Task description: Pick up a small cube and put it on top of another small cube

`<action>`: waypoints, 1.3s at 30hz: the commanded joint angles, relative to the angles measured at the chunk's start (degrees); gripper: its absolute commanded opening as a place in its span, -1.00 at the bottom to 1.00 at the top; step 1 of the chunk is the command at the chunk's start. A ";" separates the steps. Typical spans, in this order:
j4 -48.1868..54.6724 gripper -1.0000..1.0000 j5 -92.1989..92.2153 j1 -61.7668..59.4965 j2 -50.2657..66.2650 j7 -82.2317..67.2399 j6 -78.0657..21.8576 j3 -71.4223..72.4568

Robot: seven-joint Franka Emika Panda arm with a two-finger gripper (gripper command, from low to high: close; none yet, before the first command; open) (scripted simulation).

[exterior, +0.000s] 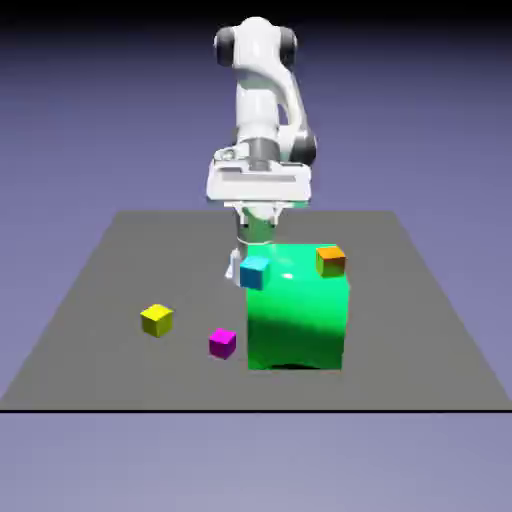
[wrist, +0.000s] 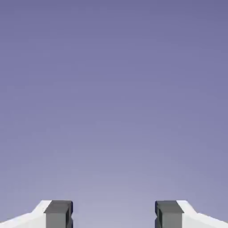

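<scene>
hand state: the hand stands wide open and holds nothing; between its two grey fingertips only the plain backdrop shows.
hand pose: it points level, not down at the surface, with the arm folded high at the far edge.
magenta cube: it lies on the surface, lower than the hand, nearer the camera and a little toward the exterior view's left.
cyan cube: it sits by the green block, close below the hand; on top or in front, I cannot tell.
coming move: in my judgement, tilt down and reach forward to the magenta cube.
</scene>
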 commanded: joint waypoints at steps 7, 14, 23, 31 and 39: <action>1.15 0.00 3.29 7.99 -1.71 -16.73 -3.78 -14.54; 2.29 0.00 6.58 15.98 -3.41 -33.46 -7.57 -29.07; 3.77 0.00 10.82 26.26 -5.61 -54.97 -12.43 -47.76; 5.08 0.00 14.58 35.39 -7.56 -74.09 -16.75 -64.37; 6.39 0.00 18.34 44.52 -9.51 -93.21 -21.07 -80.99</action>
